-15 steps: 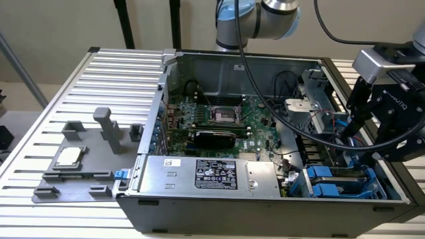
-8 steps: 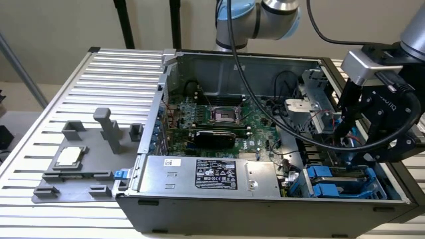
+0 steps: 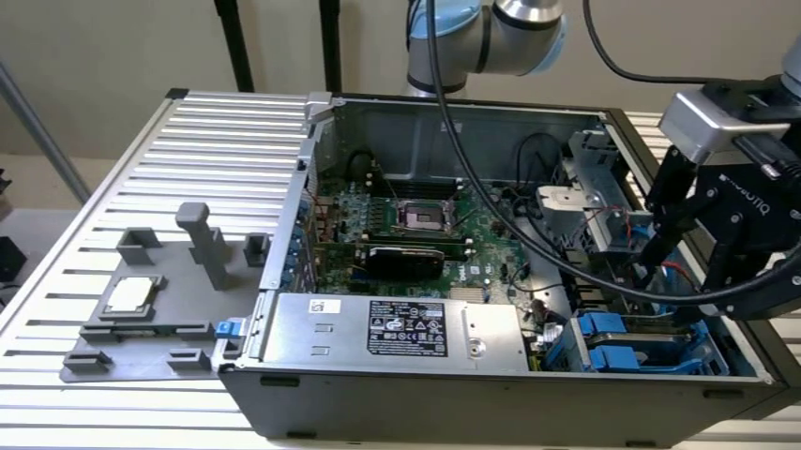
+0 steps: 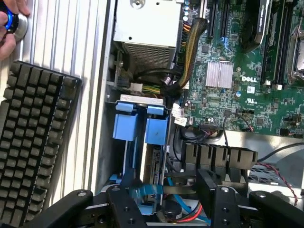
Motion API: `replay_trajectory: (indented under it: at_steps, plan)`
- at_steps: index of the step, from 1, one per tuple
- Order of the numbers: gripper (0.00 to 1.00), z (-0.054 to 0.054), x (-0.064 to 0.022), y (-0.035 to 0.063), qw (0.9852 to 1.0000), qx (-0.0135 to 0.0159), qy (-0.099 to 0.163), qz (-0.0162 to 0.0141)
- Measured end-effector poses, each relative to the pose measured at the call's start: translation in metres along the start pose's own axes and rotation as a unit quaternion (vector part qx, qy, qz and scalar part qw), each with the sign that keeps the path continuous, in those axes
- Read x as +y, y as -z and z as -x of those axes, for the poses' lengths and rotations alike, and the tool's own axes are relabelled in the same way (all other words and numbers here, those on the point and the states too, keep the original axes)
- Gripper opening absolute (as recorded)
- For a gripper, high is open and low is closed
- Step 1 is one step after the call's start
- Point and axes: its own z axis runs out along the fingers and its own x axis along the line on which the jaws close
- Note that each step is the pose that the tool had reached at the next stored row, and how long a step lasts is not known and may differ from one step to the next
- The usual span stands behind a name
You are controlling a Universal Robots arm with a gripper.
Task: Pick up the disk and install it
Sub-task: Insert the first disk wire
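The disk (image 4: 153, 164) stands on edge in the blue drive cage (image 4: 127, 126) at the front corner of the open computer case, its blue rail tabs (image 4: 156, 128) sticking up. In the exterior view the disk's blue rails (image 3: 605, 324) sit in the cage at the exterior view's right. My gripper (image 4: 167, 190) hangs just above the cage, open, its black fingers (image 4: 124, 192) standing on either side of the disk without holding it. The exterior view places my gripper (image 3: 685, 272) over the case's right side.
The motherboard (image 3: 414, 225) and power supply (image 3: 388, 333) fill the case, and black cables (image 3: 551, 262) run beneath the arm. A grey fixture with a small silver chip (image 3: 131, 295) lies on the slatted table. A keyboard (image 4: 33, 142) and a hand on a blue button (image 4: 9, 21) are beside the case.
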Motion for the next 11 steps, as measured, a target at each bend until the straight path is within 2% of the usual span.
replay_trajectory:
  at_steps: [4, 9, 11]
  plan:
    - [0.63, -0.005, -0.0058, 0.0077, 1.0000, -0.0030, 0.000, 0.0063]
    - [0.63, -0.009, -0.0255, 0.0083, 0.9999, -0.0055, 0.000, 0.0102]
    - [0.63, -0.011, -0.0332, 0.0078, 0.9999, -0.0056, 0.001, 0.0116]
